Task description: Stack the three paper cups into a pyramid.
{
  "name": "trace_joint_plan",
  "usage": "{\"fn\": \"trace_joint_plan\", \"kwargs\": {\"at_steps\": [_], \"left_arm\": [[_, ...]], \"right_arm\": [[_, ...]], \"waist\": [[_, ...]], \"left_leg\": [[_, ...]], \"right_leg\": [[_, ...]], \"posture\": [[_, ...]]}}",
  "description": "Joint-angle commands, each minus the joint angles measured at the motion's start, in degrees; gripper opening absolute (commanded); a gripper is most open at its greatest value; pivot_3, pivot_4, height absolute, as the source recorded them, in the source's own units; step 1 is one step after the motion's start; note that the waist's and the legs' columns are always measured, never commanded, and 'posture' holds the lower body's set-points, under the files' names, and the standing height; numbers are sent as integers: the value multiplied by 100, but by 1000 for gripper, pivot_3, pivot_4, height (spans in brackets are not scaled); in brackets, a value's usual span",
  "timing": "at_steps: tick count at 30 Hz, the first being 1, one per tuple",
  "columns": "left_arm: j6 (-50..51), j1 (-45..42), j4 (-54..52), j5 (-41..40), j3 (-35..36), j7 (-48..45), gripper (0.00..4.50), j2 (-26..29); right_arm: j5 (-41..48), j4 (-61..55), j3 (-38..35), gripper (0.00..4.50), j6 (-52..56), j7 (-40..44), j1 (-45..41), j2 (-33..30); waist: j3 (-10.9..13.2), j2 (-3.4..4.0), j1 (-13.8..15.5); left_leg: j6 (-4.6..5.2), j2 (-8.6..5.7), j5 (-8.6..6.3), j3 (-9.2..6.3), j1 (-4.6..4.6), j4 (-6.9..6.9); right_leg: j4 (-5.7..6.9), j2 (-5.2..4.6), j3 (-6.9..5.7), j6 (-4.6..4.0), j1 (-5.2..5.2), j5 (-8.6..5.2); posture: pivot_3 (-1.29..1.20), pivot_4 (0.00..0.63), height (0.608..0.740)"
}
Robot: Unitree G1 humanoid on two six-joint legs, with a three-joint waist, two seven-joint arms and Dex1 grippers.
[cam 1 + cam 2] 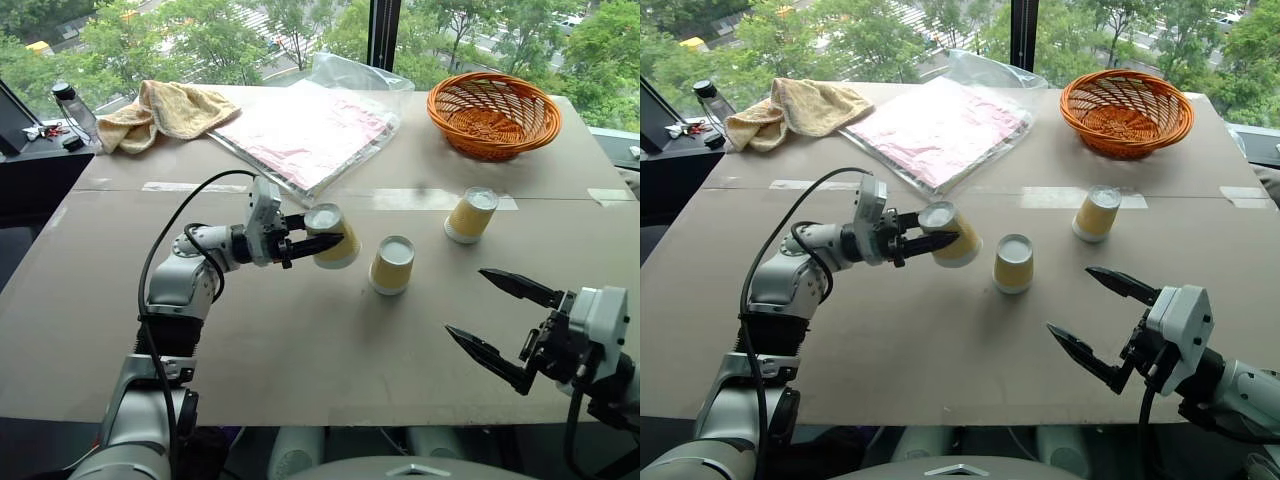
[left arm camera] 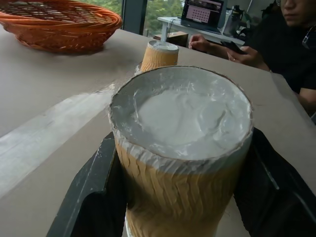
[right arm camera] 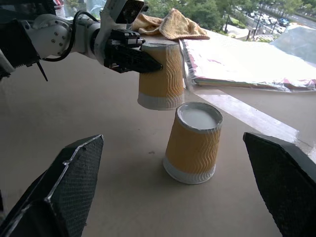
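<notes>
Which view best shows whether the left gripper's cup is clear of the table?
The right wrist view: the held cup hangs clear above the table in the left gripper. Eye views look down on it; left wrist view shows its upturned base.

Brown table [image 1: 300, 340] bears two cups [image 1: 392, 265], basket [image 1: 494, 113], towel [image 1: 165, 110].

Held cup [image 2: 180, 148]: lower part cut by frame edge, sides covered by fingers [image 2: 89, 197]. Basket [image 2: 59, 24] cropped at top. Person [image 2: 291, 44] partly out of frame. Laptop [image 2: 202, 11] screen content unreadable.
</notes>
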Motion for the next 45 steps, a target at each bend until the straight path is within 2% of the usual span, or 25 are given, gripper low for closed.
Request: {"fn": "trace_joint_plan", "kwargs": {"at_steps": [1, 9, 19, 20, 21, 22, 23, 24, 25, 31, 36, 40, 45], "left_arm": [[-598, 60, -109, 308, -222, -232, 2200, -19], [-1476, 262, 347, 948, -571, -253, 2200, -128], [-1684, 283, 658, 1004, -608, -361, 2200, -317], [-1719, 276, 714, 1007, -609, -390, 2985, -328], [-1758, 273, 757, 1007, -602, -396, 3187, -342], [-1841, 260, 861, 1020, -570, -367, 3204, -373], [-1905, 255, 936, 1036, -545, -338, 3902, -398], [-1959, 247, 1018, 1051, -514, -307, 4347, -413], [-1944, 260, 1063, 1020, -471, -313, 4473, -400], [-1676, 652, 691, 580, -90, -424, 4473, -152], [-1209, 1534, -401, 9, 317, -579, 4473, 282], [-635, 2381, -1595, -559, 739, -407, 4473, 637], [-110, 2858, -2616, -847, 931, 57, 4473, 822]], "right_arm": [[80, -221, -255, 4500, -273, 134, 221, 1], [-94, -284, -101, 4500, -400, -9, 404, 55], [-165, -320, -73, 4500, -455, -104, 475, 70], [-177, -309, -79, 4500, -460, -105, 478, 71], [-182, -296, -91, 4500, -466, -102, 477, 71], [-199, -273, -98, 4500, -445, -154, 431, 72], [-196, -247, -109, 4500, -416, -202, 388, 69], [-170, -228, -105, 4500, -360, -272, 328, 60], [-100, -190, -98, 4500, -255, -404, 199, 48], [-503, 694, 336, 4500, 676, -1432, -1250, -103], [-1312, 2208, 973, 4500, 1073, -1999, -2931, -79], [-1701, 3723, 1324, 4500, 1156, -2246, -4245, 223], [-1985, 4936, 1389, 4500, 981, -2310, -5047, 544]], "waist": [[-1, 0, -4], [-1, 0, 0], [-5, 2, 16], [-6, 2, 16], [-6, 3, 16], [-6, 3, 15], [-6, 3, 11], [-6, 2, 8], [-6, 2, 4], [-6, 1, -35], [-3, 6, -61], [2, 13, -6], [8, 19, 22]], "left_leg": [[0, 0, 0, 2, 5, 1], [0, 0, 0, 10, 18, -1], [1, 0, -1, 10, 56, -2], [1, 0, -1, 11, 60, -2], [1, 0, -1, 11, 61, -2], [1, 0, -1, 11, 63, -2], [1, 0, -1, 11, 64, -2], [1, 0, -1, 11, 64, -2], [1, 0, -1, 11, 64, -2], [1, 1, -1, 15, 69, -3], [1, 3, -1, 23, 67, -11], [1, 4, -1, 22, 56, -20], [1, 3, -1, 24, 55, -19]], "right_leg": [[0, 0, 2, 0, 4, 0], [-1, 0, 11, -1, 14, -1], [-6, 0, 11, 0, 52, -2], [-6, 0, 11, 0, 55, -2], [-6, 0, 12, 0, 56, -2], [-6, 0, 12, 0, 58, -2], [-6, 0, 12, 0, 60, -2], [-6, 0, 11, 0, 60, -2], [-6, 0, 11, 0, 60, -2], [-6, 0, 16, -2, 59, -1], [-8, -2, 22, -3, 52, -2], [-8, -2, 20, -3, 40, -2], [-10, -4, 19, -3, 39, -2]], "posture": [[0, 150, 740], [0, 150, 740], [0, 150, 740], [0, 150, 740], [0, 150, 740], [0, 150, 740], [0, 150, 740], [0, 150, 740], [0, 150, 740], [0, 150, 740], [0, 150, 740], [0, 150, 740], [0, 150, 740]]}}
